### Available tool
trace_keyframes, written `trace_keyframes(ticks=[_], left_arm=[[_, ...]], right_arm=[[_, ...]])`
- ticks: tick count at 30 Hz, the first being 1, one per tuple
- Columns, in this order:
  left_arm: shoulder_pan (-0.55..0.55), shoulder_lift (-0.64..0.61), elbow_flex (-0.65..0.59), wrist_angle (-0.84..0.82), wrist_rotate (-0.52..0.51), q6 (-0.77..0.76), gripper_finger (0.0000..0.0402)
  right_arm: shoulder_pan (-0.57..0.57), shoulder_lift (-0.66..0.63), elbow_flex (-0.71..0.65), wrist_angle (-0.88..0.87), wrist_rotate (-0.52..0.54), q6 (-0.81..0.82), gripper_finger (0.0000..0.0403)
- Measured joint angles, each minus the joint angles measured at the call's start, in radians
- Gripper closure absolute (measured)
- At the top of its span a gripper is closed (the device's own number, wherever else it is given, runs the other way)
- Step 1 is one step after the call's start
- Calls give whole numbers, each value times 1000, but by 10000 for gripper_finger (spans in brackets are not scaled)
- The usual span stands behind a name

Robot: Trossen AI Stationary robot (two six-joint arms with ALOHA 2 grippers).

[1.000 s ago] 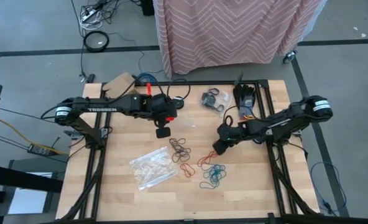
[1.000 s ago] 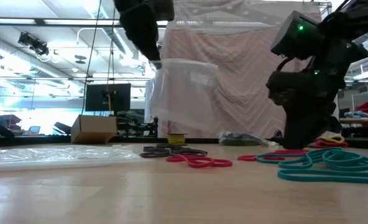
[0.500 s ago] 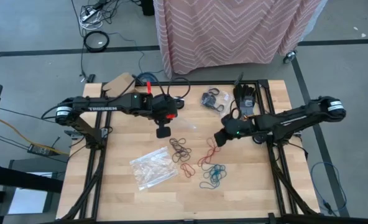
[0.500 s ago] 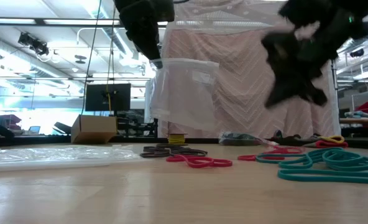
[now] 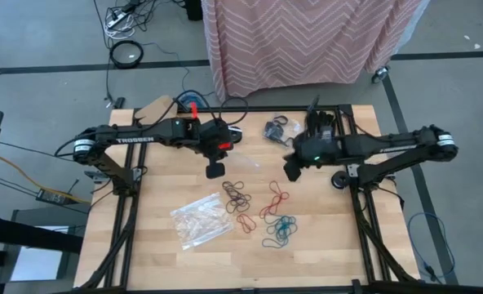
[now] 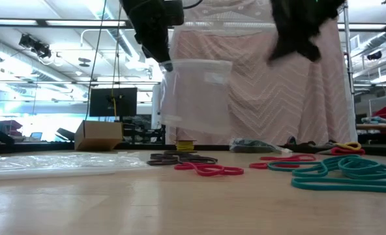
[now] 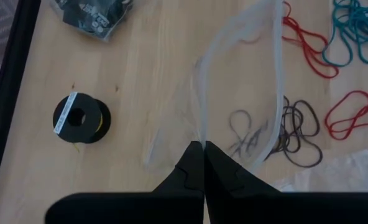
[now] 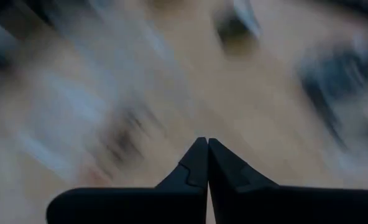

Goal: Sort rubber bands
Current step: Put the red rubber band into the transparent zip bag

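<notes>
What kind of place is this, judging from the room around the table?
Probably a robotics lab or workshop: a framed wooden workbench, loose cables on a bare grey floor, and open industrial ceiling with a monitor behind.

Surroundings, as I see them from my station. Desk (image 5: 160,261): pale wood planks, black metal frame round its edges. Floor (image 5: 46,49): grey, smooth, crossed by a dark line. Beyond the desk's far edge: pink zigzag-patterned cloth (image 5: 307,37) draped over something on castors. Cables (image 5: 123,20) trail on the floor past the far left corner. Low across the desk: ceiling with strip lights (image 6: 62,39), a dark monitor (image 6: 111,101), and what may be a cardboard box (image 6: 96,134).
</notes>
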Motion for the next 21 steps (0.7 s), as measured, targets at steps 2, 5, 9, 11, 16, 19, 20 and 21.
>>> trace_keyframes(ticks=[2, 5, 9, 11, 16, 19, 20, 21], left_arm=[[1, 0, 0, -5, 2, 0, 401], [1, 0, 0, -10, 3, 0, 401], [1, 0, 0, -32, 3, 0, 401], [1, 0, 0, -54, 3, 0, 401], [1, 0, 0, -65, 3, 0, 401], [1, 0, 0, -66, -2, -2, 402], [1, 0, 0, -67, -3, -3, 401], [1, 0, 0, -73, -5, -4, 401]], right_arm=[[-3, 43, -28, -53, -69, -9, 399], [-2, 107, -97, 4, -213, -57, 381], [13, 184, -189, 241, -326, -85, 335], [13, 220, -225, 334, -341, -80, 306], [-9, 330, -242, 400, -306, -77, 242], [-13, 409, -240, 422, -290, -74, 216], [-13, 429, -237, 432, -288, -68, 211], [-13, 448, -235, 434, -285, -47, 208]])
